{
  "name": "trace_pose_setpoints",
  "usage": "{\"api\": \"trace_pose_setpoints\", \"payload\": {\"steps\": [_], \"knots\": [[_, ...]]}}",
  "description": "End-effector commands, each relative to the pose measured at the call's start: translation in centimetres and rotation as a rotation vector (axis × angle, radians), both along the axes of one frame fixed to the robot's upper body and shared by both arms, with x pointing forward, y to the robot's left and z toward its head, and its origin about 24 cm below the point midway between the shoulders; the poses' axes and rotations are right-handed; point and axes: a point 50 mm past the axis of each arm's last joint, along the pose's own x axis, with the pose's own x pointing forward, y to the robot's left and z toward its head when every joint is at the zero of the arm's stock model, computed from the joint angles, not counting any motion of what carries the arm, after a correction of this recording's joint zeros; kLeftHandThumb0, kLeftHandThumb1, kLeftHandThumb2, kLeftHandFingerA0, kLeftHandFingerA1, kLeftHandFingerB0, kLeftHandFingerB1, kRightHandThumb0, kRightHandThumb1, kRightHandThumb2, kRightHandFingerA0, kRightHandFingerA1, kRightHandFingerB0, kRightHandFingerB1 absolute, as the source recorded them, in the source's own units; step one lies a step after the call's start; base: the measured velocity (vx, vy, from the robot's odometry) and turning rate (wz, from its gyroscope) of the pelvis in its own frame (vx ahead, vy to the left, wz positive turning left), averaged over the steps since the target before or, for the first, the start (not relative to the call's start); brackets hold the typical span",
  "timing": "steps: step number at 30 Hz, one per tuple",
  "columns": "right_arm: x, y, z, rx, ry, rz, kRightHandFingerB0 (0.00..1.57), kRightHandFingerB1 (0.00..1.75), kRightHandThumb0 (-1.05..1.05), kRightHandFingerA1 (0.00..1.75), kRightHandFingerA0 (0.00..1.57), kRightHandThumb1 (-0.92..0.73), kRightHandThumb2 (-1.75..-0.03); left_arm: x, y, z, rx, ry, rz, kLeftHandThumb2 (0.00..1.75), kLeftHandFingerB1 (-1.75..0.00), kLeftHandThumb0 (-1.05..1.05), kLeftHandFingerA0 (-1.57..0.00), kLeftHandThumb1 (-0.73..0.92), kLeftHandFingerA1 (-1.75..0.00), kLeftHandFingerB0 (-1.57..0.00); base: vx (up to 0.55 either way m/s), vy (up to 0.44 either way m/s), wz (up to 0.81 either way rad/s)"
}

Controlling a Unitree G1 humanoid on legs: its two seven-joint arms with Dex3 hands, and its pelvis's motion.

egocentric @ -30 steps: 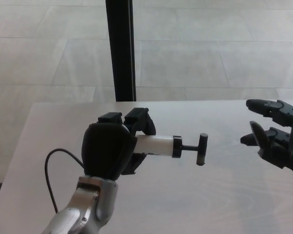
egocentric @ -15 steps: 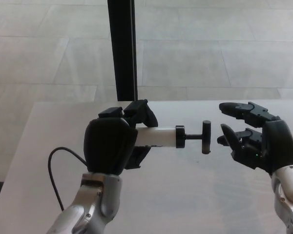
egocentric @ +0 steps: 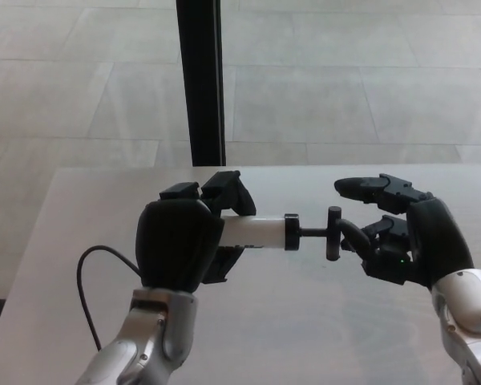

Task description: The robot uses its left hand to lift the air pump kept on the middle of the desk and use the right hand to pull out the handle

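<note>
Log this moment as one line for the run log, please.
left hand: shut on air pump, lifted off desk | right hand: open, fingers around handle, not closed | stage: about to grasp handle

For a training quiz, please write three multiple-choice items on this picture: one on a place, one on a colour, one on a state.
1. Which way does the air pump's T-handle point?
A. toward the right hand
B. toward the black post
C. down at the desk

2. What colour is the pump's barrel?
A. red
B. white
C. green

3. What is the left hand doing?
A. resting open on the desk
B. holding the pump
C. gripping the cable

Answers:
1 A: the T-handle sits just before the right hand, whose fingers are apart.
2 B: the air pump shows a white barrel.
3 B: the left hand is closed around the pump, above the desk.
</note>
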Motion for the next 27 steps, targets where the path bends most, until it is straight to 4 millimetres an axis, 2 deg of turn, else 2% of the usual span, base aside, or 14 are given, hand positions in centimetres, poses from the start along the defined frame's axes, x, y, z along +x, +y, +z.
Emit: {"api": "trace_pose_setpoints", "payload": {"steps": [1,5,6,7,9,10,11,13,15,17,19,22,24,27], "knots": [[0.3,-0.1,0.0,-0.061,0.050,0.026,0.47,0.57,-0.47,0.96,0.74,-0.44,-0.86,0.0,-0.1,0.3,0.021,-0.040,-0.002,1.12,-1.57,-0.07,-0.85,0.48,-1.72,-0.79,0.00,0.000,0.00],[0.3,0.1,-0.3,-0.068,0.078,0.049,0.45,0.57,-0.46,0.96,0.75,-0.42,-0.84,0.1,-0.4,0.6,-0.019,-0.059,-0.011,1.13,-1.59,-0.04,-0.84,0.46,-1.73,-0.78,0.00,0.000,0.00],[0.3,0.1,-0.4,-0.075,0.082,0.054,0.54,0.42,-0.39,0.94,0.66,-0.55,-0.56,0.1,-0.5,0.8,-0.019,-0.067,-0.010,1.12,-1.60,-0.05,-0.84,0.46,-1.74,-0.78,0.00,0.000,0.00],[0.3,0.1,-0.5,-0.079,0.087,0.054,0.54,0.42,-0.37,0.95,0.68,-0.56,-0.56,0.1,-0.8,1.0,-0.026,-0.077,-0.013,1.09,-1.27,-0.06,-1.16,0.45,-1.35,-1.05,0.00,0.000,0.00],[0.4,0.0,-0.6,-0.083,0.087,0.045,0.56,0.42,-0.38,0.98,0.68,-0.57,-0.55,0.2,-1.1,1.2,-0.039,-0.085,-0.022,1.08,-1.26,-0.07,-1.16,0.45,-1.35,-1.05,0.00,0.000,0.00],[0.4,0.1,-0.6,-0.081,0.098,0.037,0.49,0.58,-0.44,0.95,0.75,-0.43,-0.84,0.1,-1.2,1.1,-0.042,-0.084,-0.022,1.10,-1.61,-0.06,-0.85,0.48,-1.75,-0.77,0.00,0.000,0.00],[0.4,0.1,-0.7,-0.073,0.104,0.030,0.58,0.43,-0.36,1.04,0.66,-0.58,-0.57,0.1,-1.3,1.1,-0.048,-0.083,-0.026,1.12,-1.60,-0.06,-0.85,0.47,-1.73,-0.77,0.00,0.000,0.00],[0.5,0.2,-0.8,-0.082,0.105,0.011,0.59,0.45,-0.31,1.26,0.69,-0.59,-0.59,0.0,-1.6,1.1,-0.051,-0.090,-0.028,1.17,-1.61,-0.06,-0.87,0.44,-1.72,-0.78,0.00,0.000,0.00],[0.5,0.2,-1.0,-0.077,0.107,0.005,0.60,0.47,-0.27,1.34,0.77,-0.63,-0.58,-0.1,-1.7,1.1,-0.058,-0.084,-0.028,1.15,-1.57,-0.05,-0.87,0.46,-1.74,-0.76,0.00,0.000,0.00],[0.5,0.2,-1.1,-0.072,0.111,0.002,0.60,0.47,-0.27,1.34,0.77,-0.63,-0.58,-0.1,-1.8,1.1,-0.064,-0.083,-0.030,1.15,-1.57,-0.05,-0.87,0.46,-1.74,-0.76,0.00,0.000,0.00],[0.4,0.2,-1.2,-0.046,0.096,0.007,0.61,0.51,-0.33,1.17,0.80,-0.70,-0.61,-0.1,-1.8,1.2,-0.058,-0.088,-0.031,1.12,-1.60,-0.06,-0.84,0.48,-1.73,-0.77,0.00,0.000,0.00],[0.5,0.2,-1.1,-0.035,0.086,0.005,0.65,0.52,-0.35,1.18,0.86,-0.73,-0.61,-0.1,-1.9,1.3,-0.063,-0.082,-0.030,1.09,-1.62,-0.07,-0.83,0.50,-1.74,-0.76,0.00,0.000,0.00],[0.7,0.3,-0.8,-0.009,0.076,-0.014,0.69,0.56,-0.33,1.44,0.98,-0.76,-0.62,-0.2,-1.9,1.1,-0.068,-0.076,-0.035,1.12,-1.60,-0.08,-0.85,0.50,-1.73,-0.77,0.00,0.000,0.00],[0.9,0.5,-0.4,0.019,0.058,-0.037,0.73,0.63,-0.31,1.61,1.00,-0.76,-0.68,-0.3,-1.8,0.9,-0.060,-0.075,-0.038,1.12,-1.59,-0.09,-0.85,0.50,-1.73,-0.77,0.00,0.000,0.00]]}}
